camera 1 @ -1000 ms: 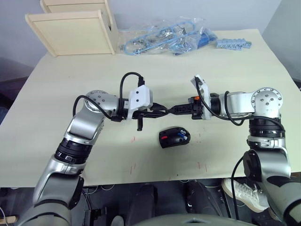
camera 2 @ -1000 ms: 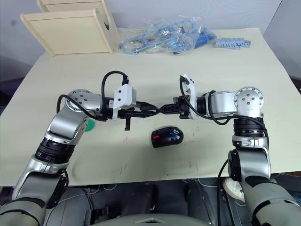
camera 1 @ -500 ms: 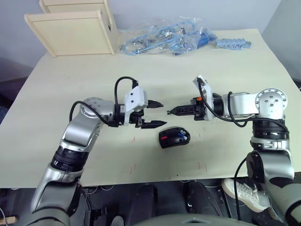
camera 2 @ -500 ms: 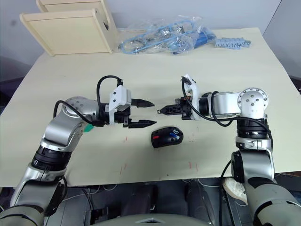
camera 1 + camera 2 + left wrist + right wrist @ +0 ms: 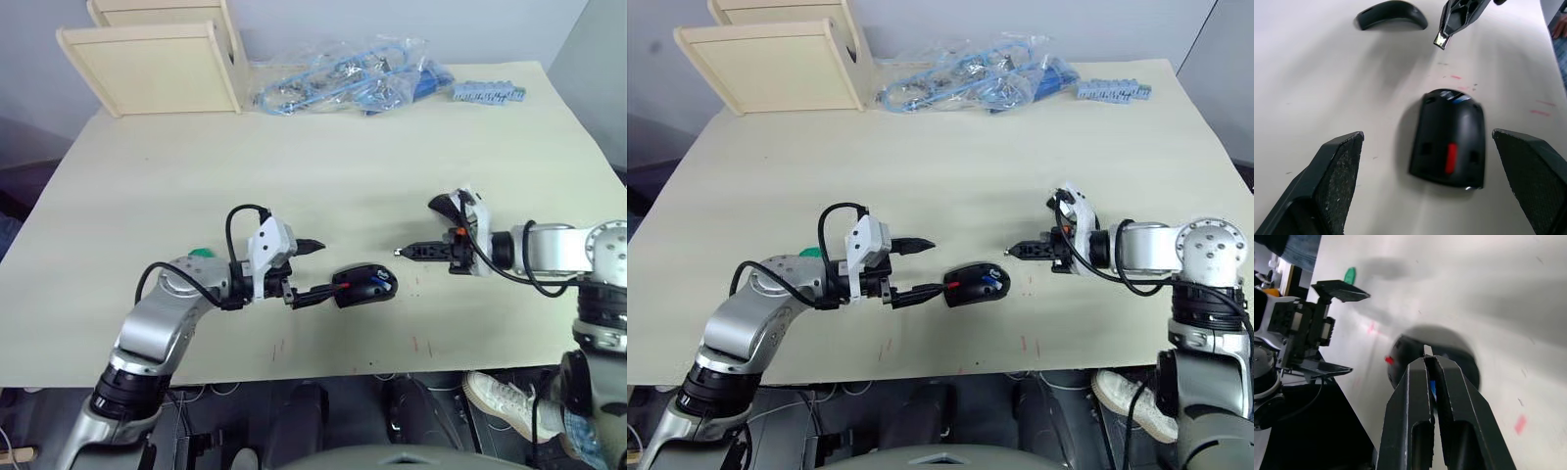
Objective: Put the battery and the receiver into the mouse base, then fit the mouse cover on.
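Near the table's front edge sits the black base (image 5: 364, 286), red wheel showing; left claw (image 5: 315, 270) gapes beside it, right claw (image 5: 403, 253) pinches the silver-tipped receiver (image 5: 1440, 41).

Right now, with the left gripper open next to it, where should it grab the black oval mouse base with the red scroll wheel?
Grip the black oval mouse base across its two long side walls, with the open left gripper coming in from the robot's left along the table. The base lies flat with its narrow end facing that gripper, so its fingers can straddle it. The right gripper, shut on the tiny silver-tipped receiver, is apart from it.
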